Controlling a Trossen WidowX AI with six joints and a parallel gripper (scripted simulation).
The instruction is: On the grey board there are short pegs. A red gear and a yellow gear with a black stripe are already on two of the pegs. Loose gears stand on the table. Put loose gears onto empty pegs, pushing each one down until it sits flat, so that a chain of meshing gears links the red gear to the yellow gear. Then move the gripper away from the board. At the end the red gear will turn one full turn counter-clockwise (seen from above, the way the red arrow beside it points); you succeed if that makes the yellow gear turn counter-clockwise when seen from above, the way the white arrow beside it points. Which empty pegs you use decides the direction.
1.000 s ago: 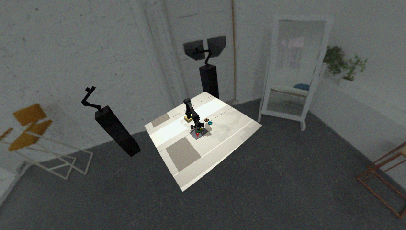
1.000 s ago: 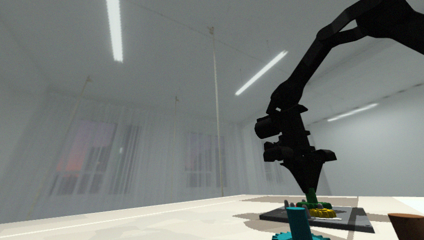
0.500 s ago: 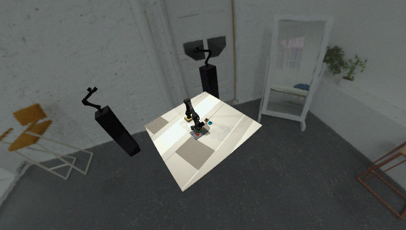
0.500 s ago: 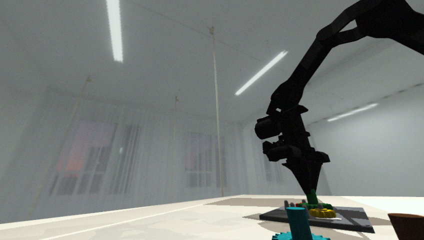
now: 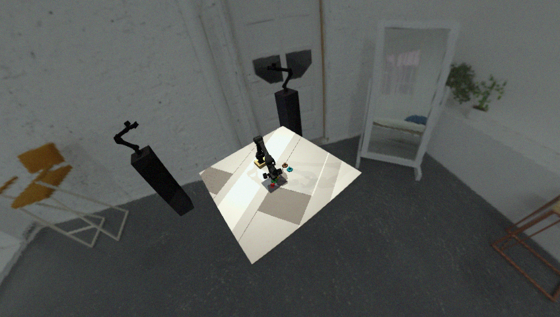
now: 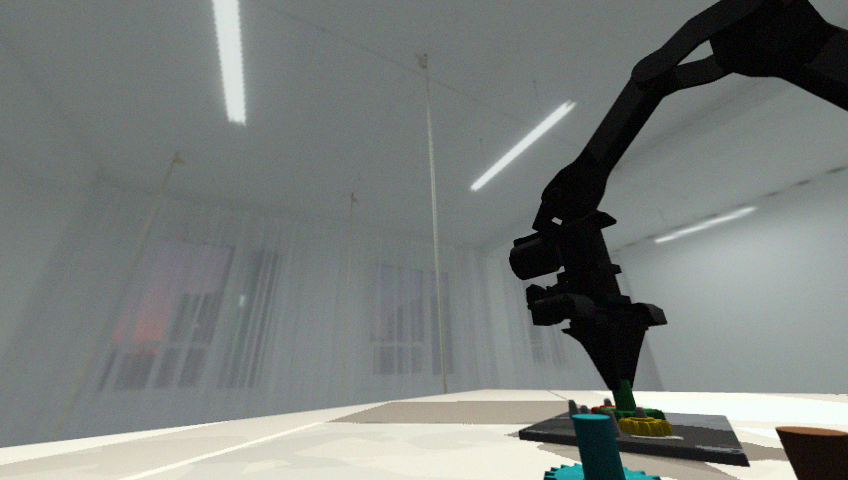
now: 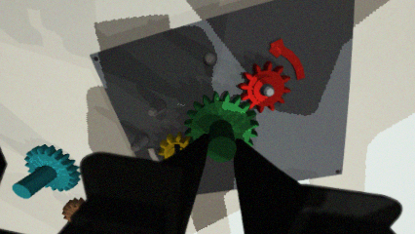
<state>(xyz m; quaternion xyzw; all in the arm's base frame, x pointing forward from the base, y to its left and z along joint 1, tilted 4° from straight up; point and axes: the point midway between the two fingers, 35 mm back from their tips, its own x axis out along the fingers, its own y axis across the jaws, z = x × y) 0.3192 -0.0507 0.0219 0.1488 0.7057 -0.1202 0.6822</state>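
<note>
My gripper is shut on the handle of the green gear, low over the grey board. The green gear lies between the red gear and the yellow gear. In the wrist view its rim meets both gears' rims. Its peg is hidden, and I cannot tell whether it sits fully flat. The teal gear and brown gear stand on the table.
A bare peg stands left of the red gear in the wrist view. Other bare pegs, one of them a grey peg, stand near the yellow gear. The red arrow is beside the red gear, and the white arrow is beside the yellow one.
</note>
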